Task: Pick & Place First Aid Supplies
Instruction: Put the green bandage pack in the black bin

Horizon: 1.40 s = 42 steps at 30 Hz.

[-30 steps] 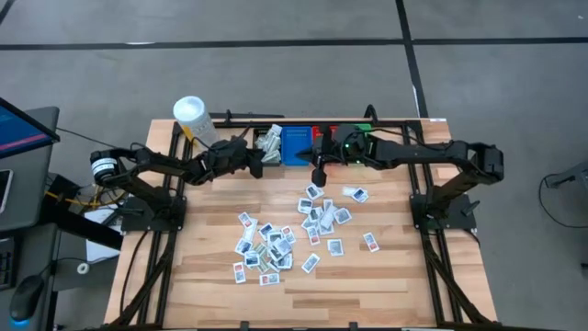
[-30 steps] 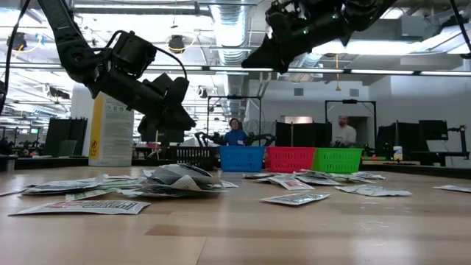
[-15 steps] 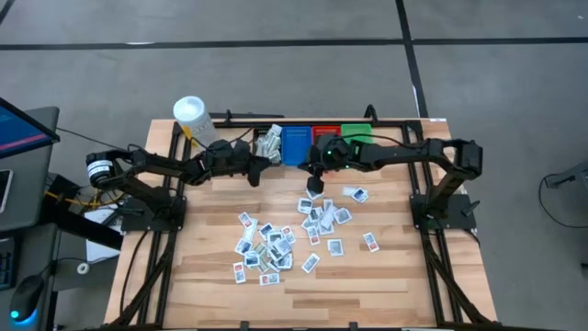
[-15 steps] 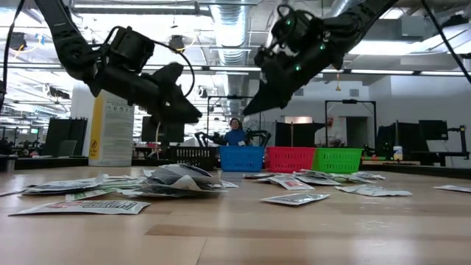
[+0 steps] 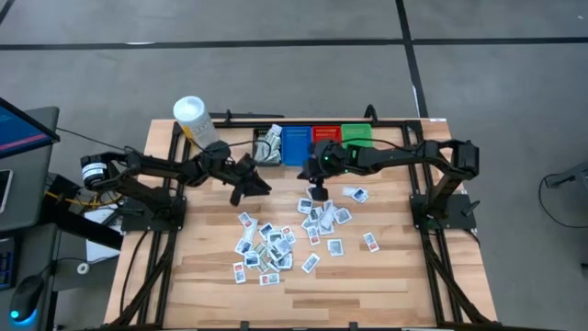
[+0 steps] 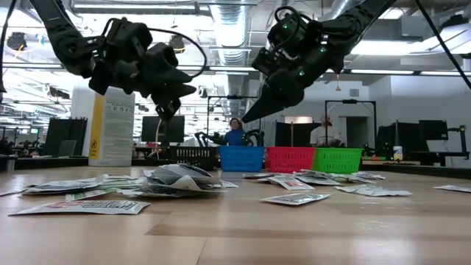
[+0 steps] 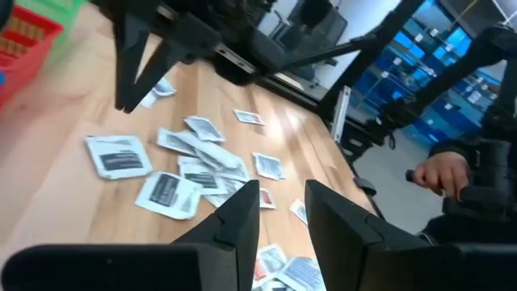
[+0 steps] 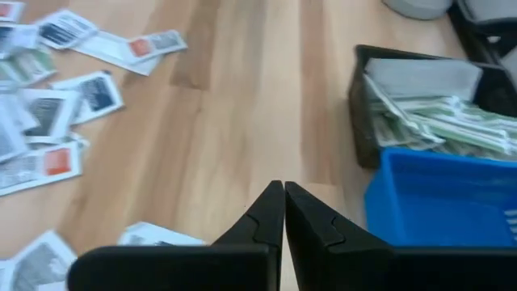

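Packets (image 5: 317, 213) lie scattered just below and ahead of my right end effector (image 5: 318, 191), fingers together and empty, nearer them than my left end effector (image 5: 258, 187), fingers apart.

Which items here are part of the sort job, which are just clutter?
Job:
- packets scattered on the table
- left tool, open, empty
- right tool, shut, empty
- black bin, blue bin, red bin, green bin

Bystanders:
- white tub

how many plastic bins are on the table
4, in a row along the table's far edge, from the left arm's side: black bin holding packets, blue bin, red bin, green bin. The right arm partly covers the red and green.
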### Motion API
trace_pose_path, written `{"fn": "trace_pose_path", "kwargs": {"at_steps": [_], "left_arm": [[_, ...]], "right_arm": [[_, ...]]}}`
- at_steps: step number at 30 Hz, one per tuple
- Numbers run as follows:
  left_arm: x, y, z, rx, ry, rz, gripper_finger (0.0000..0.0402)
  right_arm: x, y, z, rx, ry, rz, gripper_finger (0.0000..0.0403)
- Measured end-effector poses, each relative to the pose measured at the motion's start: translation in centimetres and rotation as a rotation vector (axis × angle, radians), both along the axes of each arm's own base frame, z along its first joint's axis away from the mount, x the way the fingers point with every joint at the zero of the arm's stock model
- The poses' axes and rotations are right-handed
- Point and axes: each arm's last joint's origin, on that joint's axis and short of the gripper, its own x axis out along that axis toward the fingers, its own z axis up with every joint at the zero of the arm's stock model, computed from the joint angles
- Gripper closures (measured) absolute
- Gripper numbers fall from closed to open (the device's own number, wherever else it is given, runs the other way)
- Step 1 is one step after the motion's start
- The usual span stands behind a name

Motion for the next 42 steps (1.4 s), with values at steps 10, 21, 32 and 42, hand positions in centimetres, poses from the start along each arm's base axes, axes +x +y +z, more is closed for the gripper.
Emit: {"fn": "trace_pose_path", "kwargs": {"at_steps": [10,21,32,42], "left_arm": [[0.3,-1.0,0.0,-0.021,0.01,-0.034,0.03],[0.8,-2.2,-0.1,-0.041,0.034,0.001,0.03],[1.2,-6.1,-0.3,-0.124,0.099,-0.136,0.0305],[0.7,-10.8,0.4,-0.141,0.117,-0.298,0.0358]], "right_arm": [[0.0,0.4,0.0,0.088,-0.013,0.084,0.0395],[0.4,1.9,0.1,0.22,-0.013,0.023,0.0395],[1.9,5.6,1.3,0.243,-0.158,0.11,0.0395],[2.7,11.9,2.9,0.353,-0.183,0.108,0.0395]]}}
